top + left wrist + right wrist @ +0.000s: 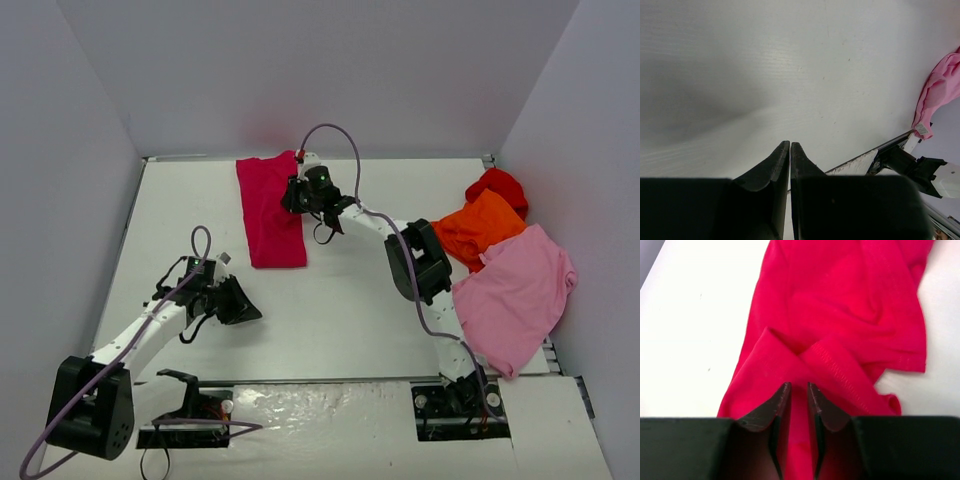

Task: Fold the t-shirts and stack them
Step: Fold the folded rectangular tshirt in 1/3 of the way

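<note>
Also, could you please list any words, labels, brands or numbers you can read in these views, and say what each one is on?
No text is legible in any view.
White tag at the edge of the light pink t-shirt, left wrist view: too small and blurred to read.
Crimson t-shirt, orange t-shirt, red t-shirt: no print visible.
</note>
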Tool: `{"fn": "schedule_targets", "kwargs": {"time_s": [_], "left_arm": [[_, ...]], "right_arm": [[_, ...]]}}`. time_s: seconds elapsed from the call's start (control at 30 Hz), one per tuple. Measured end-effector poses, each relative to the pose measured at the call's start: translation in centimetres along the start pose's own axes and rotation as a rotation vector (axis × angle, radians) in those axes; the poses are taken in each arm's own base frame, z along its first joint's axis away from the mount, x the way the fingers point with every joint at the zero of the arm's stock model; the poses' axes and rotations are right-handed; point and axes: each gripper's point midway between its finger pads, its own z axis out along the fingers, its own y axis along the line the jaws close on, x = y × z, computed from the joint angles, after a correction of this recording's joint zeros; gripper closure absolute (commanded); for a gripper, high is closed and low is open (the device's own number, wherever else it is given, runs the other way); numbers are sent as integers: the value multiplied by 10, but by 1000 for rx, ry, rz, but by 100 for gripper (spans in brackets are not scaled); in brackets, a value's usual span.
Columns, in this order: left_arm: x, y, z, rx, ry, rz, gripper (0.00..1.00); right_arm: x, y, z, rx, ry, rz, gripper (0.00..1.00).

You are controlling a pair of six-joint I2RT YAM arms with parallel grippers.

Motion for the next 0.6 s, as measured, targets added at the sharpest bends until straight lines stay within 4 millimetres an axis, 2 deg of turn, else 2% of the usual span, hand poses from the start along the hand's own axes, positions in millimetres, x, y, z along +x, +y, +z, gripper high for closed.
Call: {"fn": "schedule_targets", "kwargs": {"time_s": [0.13, 0.2, 0.37, 0.43, 0.6], "left_arm": [[6, 8, 2, -13, 15, -11, 97], [9, 10, 3, -16, 17, -13, 97], [8, 7, 0, -4, 5, -4, 97], [8, 6, -2, 1, -1, 0, 97], [7, 5, -3, 6, -5, 3, 99]], "right_arm": [[10, 12, -20, -33, -15, -39, 73], [12, 16, -31, -31, -6, -50, 79], [-16, 29, -52, -15, -44, -90, 94], [-26, 27, -62, 8, -65, -107, 100], [-25, 7, -68, 73, -44, -121, 100]]}}
